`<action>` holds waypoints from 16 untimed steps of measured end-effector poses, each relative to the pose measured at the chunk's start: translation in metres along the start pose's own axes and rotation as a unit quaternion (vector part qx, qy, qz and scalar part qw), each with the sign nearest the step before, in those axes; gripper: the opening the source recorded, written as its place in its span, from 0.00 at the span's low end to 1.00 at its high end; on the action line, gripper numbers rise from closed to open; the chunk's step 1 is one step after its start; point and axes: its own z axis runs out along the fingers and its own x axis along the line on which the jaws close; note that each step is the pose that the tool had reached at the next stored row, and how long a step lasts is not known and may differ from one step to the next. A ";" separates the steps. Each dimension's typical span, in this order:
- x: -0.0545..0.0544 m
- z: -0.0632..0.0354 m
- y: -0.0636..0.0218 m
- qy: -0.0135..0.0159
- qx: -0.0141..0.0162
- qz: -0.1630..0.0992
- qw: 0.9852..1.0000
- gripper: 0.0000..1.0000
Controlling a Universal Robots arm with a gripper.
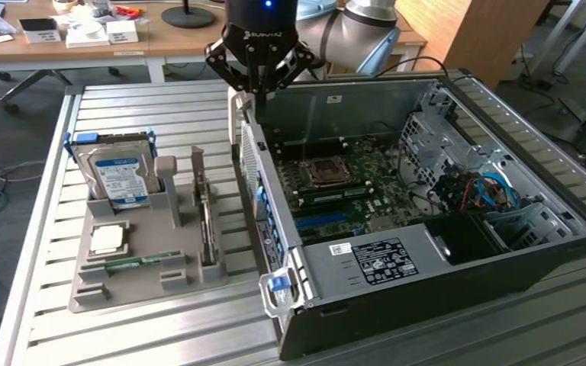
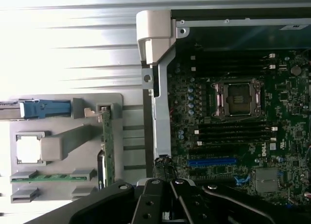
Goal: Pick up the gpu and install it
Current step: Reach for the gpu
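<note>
The gpu [image 1: 204, 207] stands on its long edge in a slot of the grey holder [image 1: 161, 286], its metal bracket pointing up; in the wrist view the gpu [image 2: 107, 146] is a thin green strip. My gripper [image 1: 260, 90] hangs above the rear wall of the open computer case [image 1: 395, 297], well above and behind the gpu. Its fingers meet at the tips, shut with nothing between them. In the wrist view the gripper [image 2: 171, 183] is over the case edge, beside the motherboard [image 2: 233, 136] with its blue slot [image 2: 212, 162].
The holder also carries a hard drive [image 1: 120, 177], a square processor [image 1: 107, 240] and a memory stick [image 1: 130, 263]. The case lies open on a slatted metal table [image 1: 120, 335]. Desks with small items and a wooden cabinet stand behind.
</note>
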 end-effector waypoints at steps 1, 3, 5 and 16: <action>0.002 0.0000 -0.0001 0.000 0.000 0.000 1.000 0.11; 0.005 -0.0001 -0.0004 0.000 0.000 0.000 1.000 0.11; 0.008 -0.0002 -0.0006 0.000 0.000 0.000 1.000 0.11; 0.026 -0.0007 -0.0019 0.000 0.000 0.000 1.000 0.11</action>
